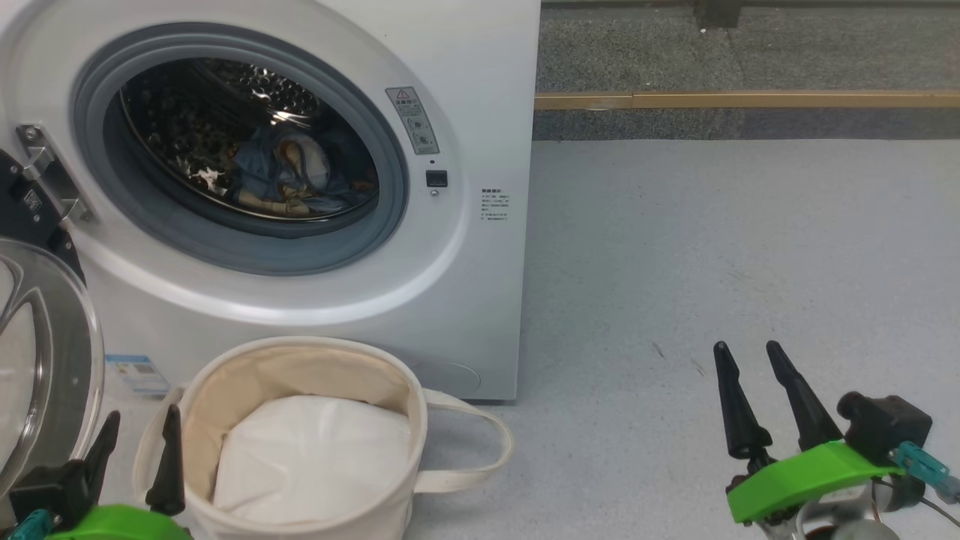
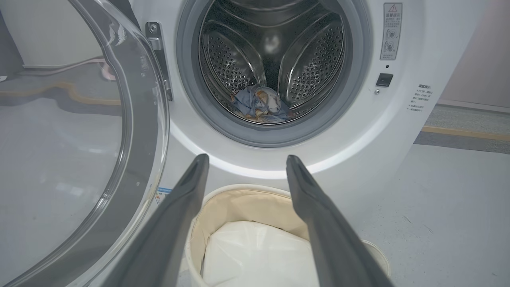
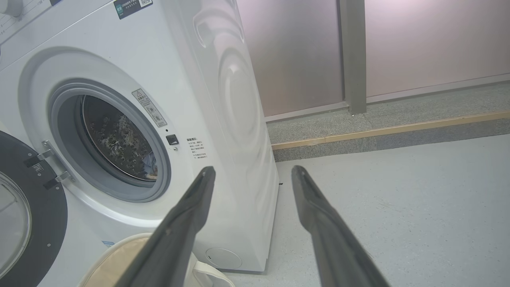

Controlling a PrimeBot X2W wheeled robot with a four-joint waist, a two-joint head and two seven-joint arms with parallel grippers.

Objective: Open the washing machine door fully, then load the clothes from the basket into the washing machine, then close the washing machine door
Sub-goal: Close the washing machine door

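In the head view the washing machine (image 1: 465, 300) stands on the floor (image 1: 712, 247) with its door (image 1: 45, 360) swung wide to the left, leaving the opening clear. The clothes (image 1: 292, 176) lie at the bottom of the drum (image 1: 225, 112). The basket (image 1: 322, 373) just in front holds plain white padding (image 1: 315, 457), so loading looks finished. The left gripper (image 1: 142, 414) hovers at the basket's left rim, near the door, with its jaws spread and empty. The right gripper (image 1: 747, 346) hangs over bare floor well to the right, jaws likewise spread. The left wrist view looks between its fingers (image 2: 179, 207) over the basket into the drum. The right wrist view faces the machine's front corner, probably parked clear of the door's swing.
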